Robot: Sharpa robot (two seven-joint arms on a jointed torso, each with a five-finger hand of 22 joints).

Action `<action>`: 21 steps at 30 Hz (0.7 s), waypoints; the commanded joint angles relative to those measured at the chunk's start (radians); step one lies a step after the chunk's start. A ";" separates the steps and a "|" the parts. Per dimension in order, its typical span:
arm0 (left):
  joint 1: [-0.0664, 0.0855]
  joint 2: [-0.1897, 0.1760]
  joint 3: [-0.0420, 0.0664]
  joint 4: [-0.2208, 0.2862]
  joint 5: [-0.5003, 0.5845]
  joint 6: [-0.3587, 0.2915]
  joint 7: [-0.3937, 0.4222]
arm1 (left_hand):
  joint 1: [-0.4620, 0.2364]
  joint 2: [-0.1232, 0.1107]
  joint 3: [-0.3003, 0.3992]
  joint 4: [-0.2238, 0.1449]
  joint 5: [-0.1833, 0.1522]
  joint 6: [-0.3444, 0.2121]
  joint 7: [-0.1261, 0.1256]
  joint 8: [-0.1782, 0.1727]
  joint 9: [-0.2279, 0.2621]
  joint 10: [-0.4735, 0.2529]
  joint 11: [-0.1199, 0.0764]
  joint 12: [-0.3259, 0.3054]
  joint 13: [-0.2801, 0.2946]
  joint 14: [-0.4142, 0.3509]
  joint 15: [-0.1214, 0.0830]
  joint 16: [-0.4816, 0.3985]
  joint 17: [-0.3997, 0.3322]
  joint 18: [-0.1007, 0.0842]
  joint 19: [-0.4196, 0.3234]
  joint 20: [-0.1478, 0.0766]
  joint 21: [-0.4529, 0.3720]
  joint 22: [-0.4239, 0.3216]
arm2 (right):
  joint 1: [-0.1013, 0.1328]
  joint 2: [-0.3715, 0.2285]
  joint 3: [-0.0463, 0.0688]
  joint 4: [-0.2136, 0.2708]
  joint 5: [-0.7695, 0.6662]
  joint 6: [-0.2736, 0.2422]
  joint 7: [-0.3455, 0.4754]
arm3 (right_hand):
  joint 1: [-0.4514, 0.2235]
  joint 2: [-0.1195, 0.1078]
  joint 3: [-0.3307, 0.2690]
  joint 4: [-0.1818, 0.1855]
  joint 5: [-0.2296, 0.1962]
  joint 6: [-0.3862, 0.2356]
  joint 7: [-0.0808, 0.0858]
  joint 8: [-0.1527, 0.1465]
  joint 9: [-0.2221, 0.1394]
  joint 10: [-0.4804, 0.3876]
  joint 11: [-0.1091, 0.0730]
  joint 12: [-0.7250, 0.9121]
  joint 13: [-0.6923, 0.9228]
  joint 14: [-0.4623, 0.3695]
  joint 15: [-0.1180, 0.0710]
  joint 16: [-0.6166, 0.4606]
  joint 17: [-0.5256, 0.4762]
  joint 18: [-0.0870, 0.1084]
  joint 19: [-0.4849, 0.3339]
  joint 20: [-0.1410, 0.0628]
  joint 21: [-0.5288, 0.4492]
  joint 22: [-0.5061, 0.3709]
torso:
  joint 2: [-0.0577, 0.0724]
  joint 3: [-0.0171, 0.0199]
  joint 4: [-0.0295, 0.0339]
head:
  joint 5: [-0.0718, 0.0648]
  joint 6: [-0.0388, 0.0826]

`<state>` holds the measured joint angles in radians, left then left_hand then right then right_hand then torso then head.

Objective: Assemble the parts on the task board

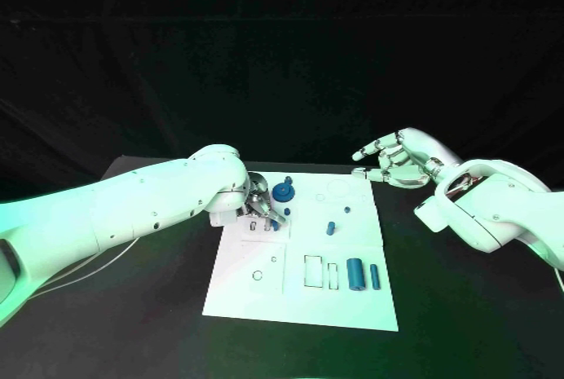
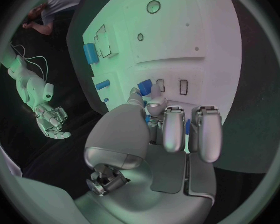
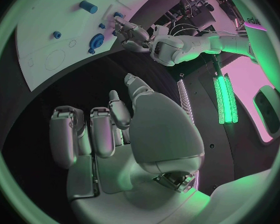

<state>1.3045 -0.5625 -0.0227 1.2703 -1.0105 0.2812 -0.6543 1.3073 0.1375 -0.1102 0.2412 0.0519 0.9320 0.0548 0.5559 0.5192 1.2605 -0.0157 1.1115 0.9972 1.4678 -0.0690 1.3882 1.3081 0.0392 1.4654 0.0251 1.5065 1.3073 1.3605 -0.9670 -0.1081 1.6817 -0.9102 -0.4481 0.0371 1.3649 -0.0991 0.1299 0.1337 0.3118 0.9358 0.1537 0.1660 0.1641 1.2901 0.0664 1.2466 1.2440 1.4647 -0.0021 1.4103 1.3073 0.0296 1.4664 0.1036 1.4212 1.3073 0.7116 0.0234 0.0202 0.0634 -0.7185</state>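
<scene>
The task board [image 1: 294,293] is plain white, marked with thin dark outlines of rectangles and small circles. The parts on it are blue: a round gear-like piece [image 1: 287,191] toward 12 o'clock, a small peg [image 1: 330,228] near the middle, and two cylinders [image 1: 363,275] toward 4 o'clock. The table [image 1: 470,314] is black. Both hands, left [image 1: 261,206] and right [image 1: 394,163], are silver on white arms.

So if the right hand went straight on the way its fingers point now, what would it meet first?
Probably the far right corner of the task board: the right hand hangs open beside it, fingers pointing toward it. Its height above the table is unclear, so it might pass over.
</scene>
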 commanded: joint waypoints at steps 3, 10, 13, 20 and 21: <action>0.000 0.002 0.000 0.001 0.029 0.002 0.003 | 0.070 0.016 0.063 -0.036 0.000 -0.021 -0.003 -0.001 0.005 -0.012 -0.004 -0.013 -0.008 0.043 -0.012 -0.006 0.047 -0.012 0.046 -0.008 0.005 0.134 | -0.001 0.002 0.000 -0.003 -0.003 0.018 -0.004 | -0.001 0.004 0.001 0.006 0.003 -0.008 0.000 0.004 -0.001 -0.008 0.000 -0.004 -0.002 0.051 -0.007 -0.006 0.058 0.009 0.017 -0.006 -0.003 0.160 | 0.000 -0.0002 0.0011 | 0.001 -0.002; -0.001 -0.006 0.000 0.007 0.078 -0.002 0.005 | 0.176 -0.014 0.236 -0.107 0.002 -0.042 0.000 -0.012 0.009 -0.027 -0.005 -0.043 -0.026 0.043 -0.014 -0.008 0.049 -0.011 0.044 -0.015 0.003 0.132 | -0.002 0.003 -0.001 -0.006 -0.003 0.025 -0.006 | 0.000 0.005 0.001 0.006 0.005 -0.008 0.000 0.005 -0.002 -0.008 0.000 -0.004 -0.002 0.051 -0.007 -0.007 0.058 0.010 0.016 -0.006 -0.006 0.159 | 0.000 -0.0002 0.0012 | 0.001 -0.002; -0.002 -0.011 0.000 0.011 0.093 -0.007 0.006 | 0.130 -0.114 0.450 -0.116 0.005 -0.049 0.017 -0.006 0.026 -0.019 0.007 -0.060 -0.038 0.043 -0.012 -0.010 0.052 -0.010 0.043 -0.010 0.003 0.133 | -0.002 0.003 -0.001 -0.006 -0.003 0.027 -0.006 | 0.000 0.005 0.001 0.006 0.005 -0.008 0.000 0.005 -0.002 -0.008 0.000 -0.004 -0.002 0.051 -0.007 -0.007 0.058 0.010 0.016 -0.006 -0.006 0.159 | 0.000 -0.0002 0.0022 | 0.001 -0.001; -0.002 -0.032 0.002 0.032 0.113 -0.029 0.011 | 0.008 -0.219 0.754 -0.146 0.000 -0.051 0.011 0.028 0.069 -0.006 0.004 -0.057 -0.038 0.045 -0.004 -0.012 0.055 -0.011 0.043 -0.003 0.003 0.135 | -0.002 0.003 -0.001 -0.008 -0.002 0.028 -0.006 | 0.000 0.005 0.002 0.005 0.006 -0.008 0.000 0.005 -0.002 -0.009 0.000 -0.006 -0.003 0.051 -0.007 -0.007 0.058 0.010 0.015 -0.006 -0.007 0.158 | 0.001 0.0005 0.0033 | 0.003 0.000; -0.003 -0.038 0.003 0.039 0.116 -0.034 0.012 | 0.001 -0.222 0.770 -0.151 0.001 -0.051 0.012 0.031 0.072 -0.005 0.003 -0.057 -0.039 0.045 -0.004 -0.013 0.056 -0.011 0.043 -0.003 0.003 0.135 | -0.002 0.002 -0.001 -0.009 -0.002 0.028 -0.006 | 0.000 0.005 0.002 0.005 0.006 -0.008 0.000 0.005 -0.002 -0.009 0.000 -0.006 -0.004 0.051 -0.007 -0.007 0.058 0.010 0.015 -0.006 -0.008 0.157 | 0.001 0.0004 0.0034 | 0.005 0.000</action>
<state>1.3020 -0.5974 -0.0206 1.3024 -0.9267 0.2665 -0.6519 1.3180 -0.0883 0.4793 0.2646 0.0518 0.8842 0.0713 0.5829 0.5904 1.2466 -0.0120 1.0535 0.9591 1.4657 -0.0808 1.3824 1.3078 0.0392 1.4653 0.0175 1.5065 1.3080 1.3589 -0.9650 -0.1090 1.6741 -0.9102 -0.4321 0.0330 1.3649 -0.0990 0.1299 0.1337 0.3118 0.9358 0.1537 0.1660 0.1632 1.2901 0.0665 1.2466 1.2412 1.4646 -0.0021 1.4063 1.3073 0.0296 1.4664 0.1036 1.4170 1.3080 0.7122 0.0234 0.0228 0.0661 -0.7183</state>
